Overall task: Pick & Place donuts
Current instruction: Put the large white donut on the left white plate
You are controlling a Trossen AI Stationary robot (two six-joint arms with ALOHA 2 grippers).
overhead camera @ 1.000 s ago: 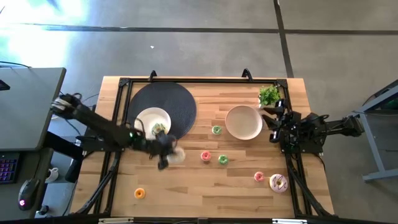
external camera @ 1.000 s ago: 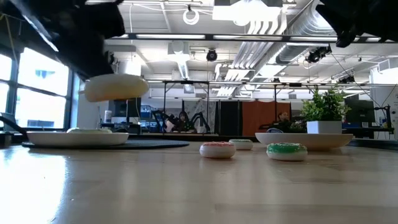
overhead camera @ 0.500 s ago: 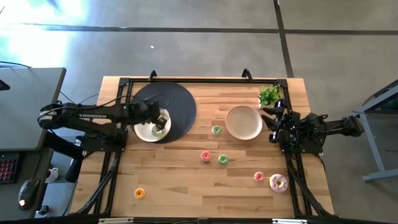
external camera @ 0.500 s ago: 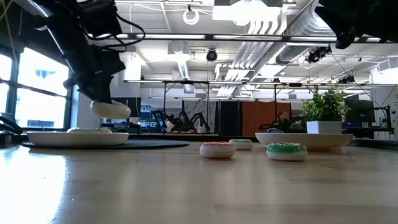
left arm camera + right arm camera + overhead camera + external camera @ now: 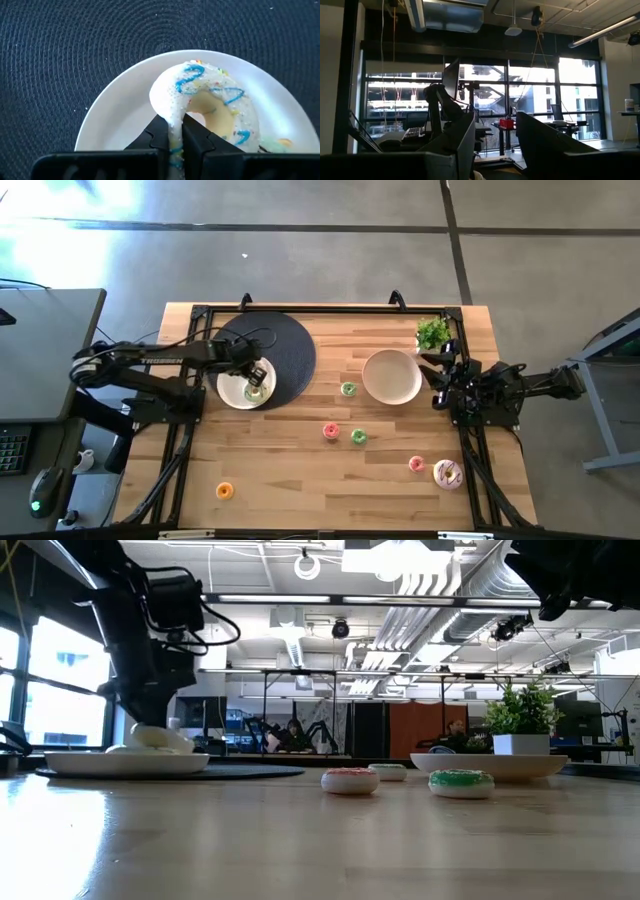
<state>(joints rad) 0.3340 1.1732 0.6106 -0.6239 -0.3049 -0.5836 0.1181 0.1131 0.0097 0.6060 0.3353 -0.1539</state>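
Note:
My left gripper [image 5: 256,372] hangs over the white plate [image 5: 234,388] on the round dark mat [image 5: 280,345], shut on a large cream-white donut with blue icing lines [image 5: 210,95]. A green-white donut [image 5: 278,145] lies on the same plate beside it. My right gripper [image 5: 495,145] waits open by the table's right edge, holding nothing. On the bare wood lie small green donuts [image 5: 348,389] [image 5: 358,437], a pink-red one [image 5: 331,432], a pink one [image 5: 417,465], an orange one [image 5: 224,491] and a large pink-white one [image 5: 448,474]. My left gripper pinches the cream-white donut's ring wall [image 5: 173,131] on its near side, one finger [image 5: 192,137] in the hole and one outside. The fingers come from above, slanting down. The donut is tilted, and its low side [image 5: 168,743] sits at the white plate [image 5: 125,762].
A beige plate [image 5: 392,377] lies right of centre, with a green plant sprig in a white pot [image 5: 432,333] at the far right corner. The black frame rail [image 5: 330,311] runs along the far edge. Bare wood lies open in the near middle.
My left gripper, still shut on the cream-white donut, has moved from the left part of the table toward the far edge until it is over the white plate. There it has come down until the donut reaches the plate. The right arm has kept still.

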